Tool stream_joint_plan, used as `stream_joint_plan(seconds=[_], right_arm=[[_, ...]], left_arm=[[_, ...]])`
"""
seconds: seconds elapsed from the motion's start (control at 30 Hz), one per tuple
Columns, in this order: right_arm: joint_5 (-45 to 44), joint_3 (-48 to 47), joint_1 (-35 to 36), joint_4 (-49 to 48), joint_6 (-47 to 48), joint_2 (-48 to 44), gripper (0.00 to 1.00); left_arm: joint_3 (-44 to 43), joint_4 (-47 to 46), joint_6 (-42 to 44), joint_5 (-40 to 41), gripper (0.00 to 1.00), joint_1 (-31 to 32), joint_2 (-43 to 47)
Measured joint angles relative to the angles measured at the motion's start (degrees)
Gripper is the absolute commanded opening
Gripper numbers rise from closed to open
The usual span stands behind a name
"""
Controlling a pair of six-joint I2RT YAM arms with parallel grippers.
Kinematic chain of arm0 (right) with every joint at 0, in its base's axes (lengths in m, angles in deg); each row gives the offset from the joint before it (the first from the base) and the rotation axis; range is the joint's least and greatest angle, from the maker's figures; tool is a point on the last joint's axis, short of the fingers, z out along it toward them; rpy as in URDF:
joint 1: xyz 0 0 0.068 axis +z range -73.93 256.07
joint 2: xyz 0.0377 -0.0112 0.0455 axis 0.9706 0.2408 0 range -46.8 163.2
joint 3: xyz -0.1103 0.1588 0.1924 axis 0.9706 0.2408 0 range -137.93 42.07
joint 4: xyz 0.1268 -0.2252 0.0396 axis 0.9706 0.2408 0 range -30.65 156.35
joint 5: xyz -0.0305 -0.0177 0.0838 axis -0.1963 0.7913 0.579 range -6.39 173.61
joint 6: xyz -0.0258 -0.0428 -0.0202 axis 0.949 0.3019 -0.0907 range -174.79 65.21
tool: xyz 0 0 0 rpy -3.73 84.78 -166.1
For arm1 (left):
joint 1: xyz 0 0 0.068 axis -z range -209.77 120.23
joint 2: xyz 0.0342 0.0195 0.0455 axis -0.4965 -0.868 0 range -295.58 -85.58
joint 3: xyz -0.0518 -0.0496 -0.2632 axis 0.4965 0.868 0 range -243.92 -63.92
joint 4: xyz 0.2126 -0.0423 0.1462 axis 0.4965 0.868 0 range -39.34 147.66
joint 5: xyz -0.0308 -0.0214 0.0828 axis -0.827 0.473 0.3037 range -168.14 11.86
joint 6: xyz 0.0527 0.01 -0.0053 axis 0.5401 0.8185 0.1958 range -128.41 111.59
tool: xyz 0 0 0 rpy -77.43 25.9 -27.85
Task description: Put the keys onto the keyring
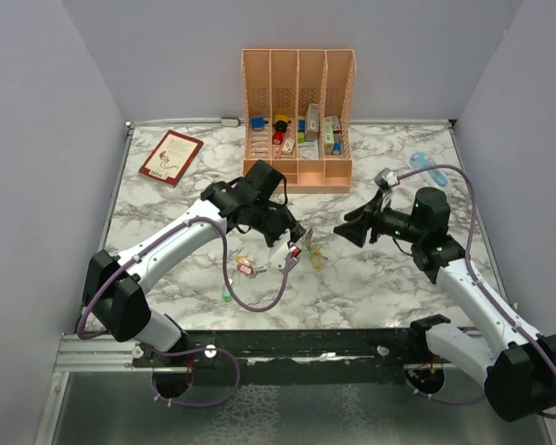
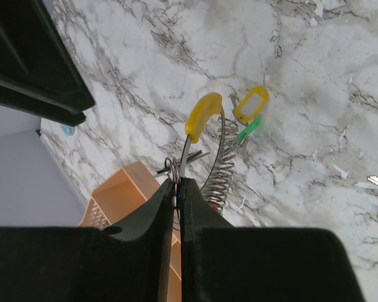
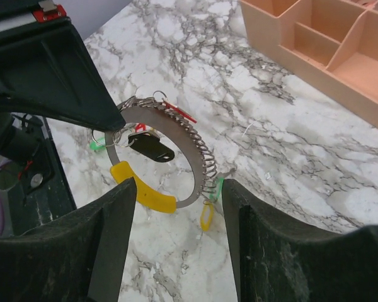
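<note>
At the middle of the marble table (image 1: 380, 278), just in front of your right gripper (image 3: 179, 187), the keyring (image 3: 195, 157) is held in the air. It is a thin flat metal loop with a spring coiled along one side and a yellow sleeve (image 3: 145, 194) at its lower end. Your left gripper (image 2: 177, 184) has its fingers pressed together on the loop's upper edge, pinching the band beside a cluster of small split rings. Your right fingers (image 3: 113, 245) are spread with nothing between them, and the loop sits just beyond their tips, roughly centred on the gap. Treat the keyring as light and springy: it will likely flex and swing on that single pinch, and bare metal is slippery. I judge the yellow sleeve the better hold, since it gives the pads something to bite. A black tag (image 3: 148, 146) sits inside the loop. The yellow and green tags by its open end may hang from it or lie on the table below; I cannot tell which. The rest of the keys (image 1: 246, 268) lie loose on the table near the left arm. They look small, flat and light, so take them by the plastic tag.
</note>
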Motion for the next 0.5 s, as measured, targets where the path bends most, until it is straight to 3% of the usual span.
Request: stream_joint_plan(seconds=[0.5], right_arm=[[2.7,2.1,4.1,-4.3,1.2,4.1,0.63]], left_arm=[[-2.8,-0.5,-3.3,-9.0,0.00,-0.1,0.0]])
